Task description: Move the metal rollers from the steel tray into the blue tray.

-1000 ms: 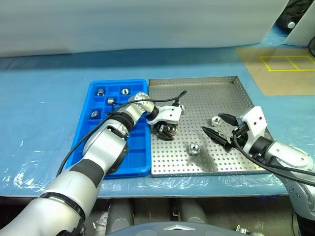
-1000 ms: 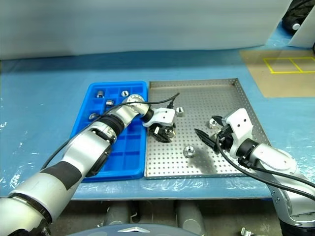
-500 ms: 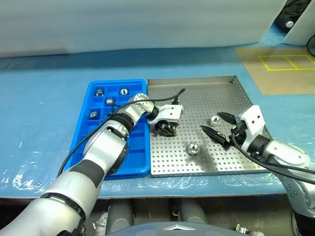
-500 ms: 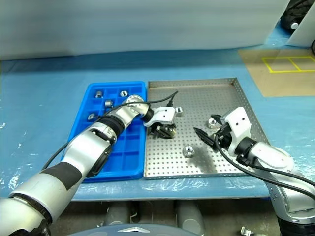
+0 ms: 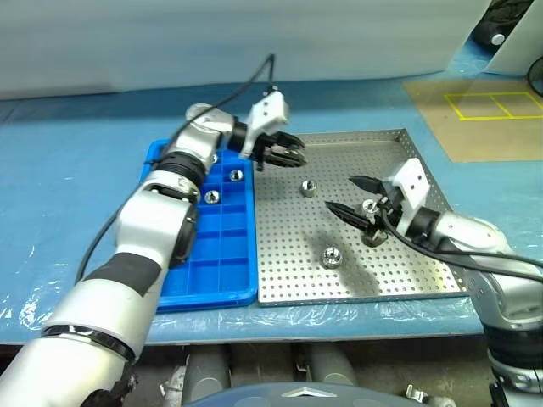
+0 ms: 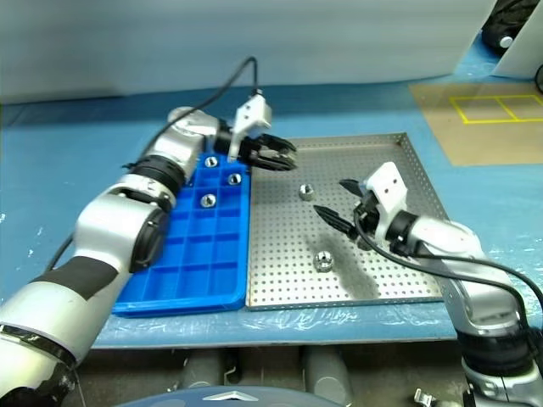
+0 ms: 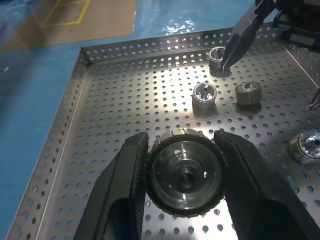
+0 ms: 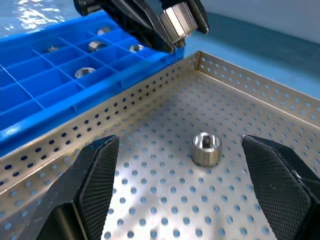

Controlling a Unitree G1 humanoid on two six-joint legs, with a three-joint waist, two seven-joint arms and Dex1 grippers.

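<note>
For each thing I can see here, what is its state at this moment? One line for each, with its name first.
Left gripper: shut on a roller, raised above the steel tray.
Right gripper: open, raised over the steel tray, holding nothing.
Steel tray: holds loose rollers, upright.
Roller: upright, on the steel tray, below and beyond the right gripper's open fingers, not touched.
Blue tray: some compartments filled, near ones empty.

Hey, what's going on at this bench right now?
A two-armed robot is sorting small shiny metal rollers out of a grey perforated steel tray into a bright blue plastic compartment tray. Its left gripper is shut on one roller, held above the steel tray's far-left corner beside the blue tray. Its right gripper is open, raised over the steel tray, with nothing between its fingers. Several rollers already sit in blue compartments.
</note>
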